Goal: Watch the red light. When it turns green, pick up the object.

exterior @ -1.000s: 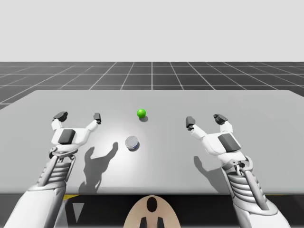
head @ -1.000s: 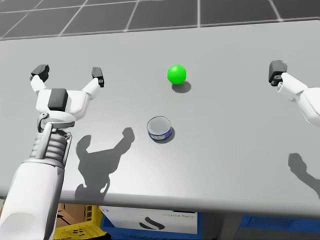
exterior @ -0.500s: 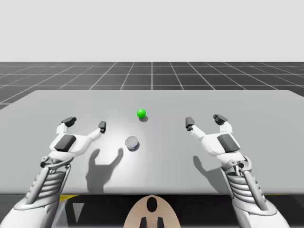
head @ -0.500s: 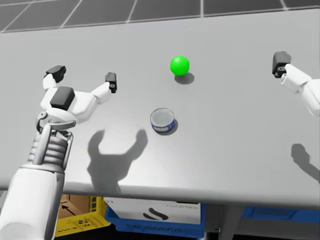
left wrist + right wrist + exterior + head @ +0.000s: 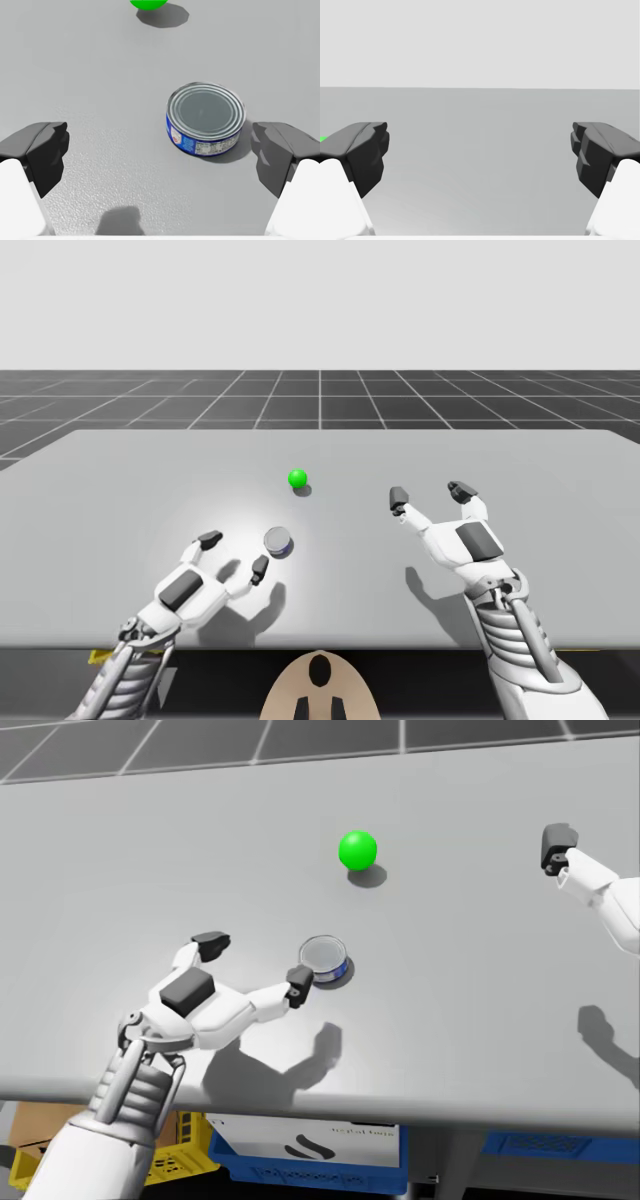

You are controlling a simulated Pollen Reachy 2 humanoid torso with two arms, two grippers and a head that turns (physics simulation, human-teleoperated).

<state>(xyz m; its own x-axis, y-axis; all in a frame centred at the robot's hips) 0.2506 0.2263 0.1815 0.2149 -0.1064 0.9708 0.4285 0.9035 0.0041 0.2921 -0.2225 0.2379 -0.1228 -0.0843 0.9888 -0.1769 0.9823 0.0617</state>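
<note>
**Item: can** (image 5: 205, 118). Short round tin with a blue wall and a silver lid, upright on the table (image 5: 520, 470). It sits in the lower centre of the high view, just left of the middle.

**Signal: light** (image 5: 297, 478). A ball, green, near the can and above it in the frame, apart from it.

**Left claw** (image 5: 160, 150). Released, fingers spread wide. The can stands just ahead of it, off-centre and close to one finger. It appears to touch neither.

**Right claw** (image 5: 429, 493). Released and holding nothing, at centre right of the high view, well apart from the can.

**Step in hand (judged):** with the light green, the signal to go is given. The left claw is on its approach and has not yet grasped the can.

**Next move calls for (judged):**
- shifting the left claw forward and sideways until the can sits midway between the fingers
- lowering the fingers to the height of the can's wall
- clenching on the wall from both sides, then lifting straight up
</note>
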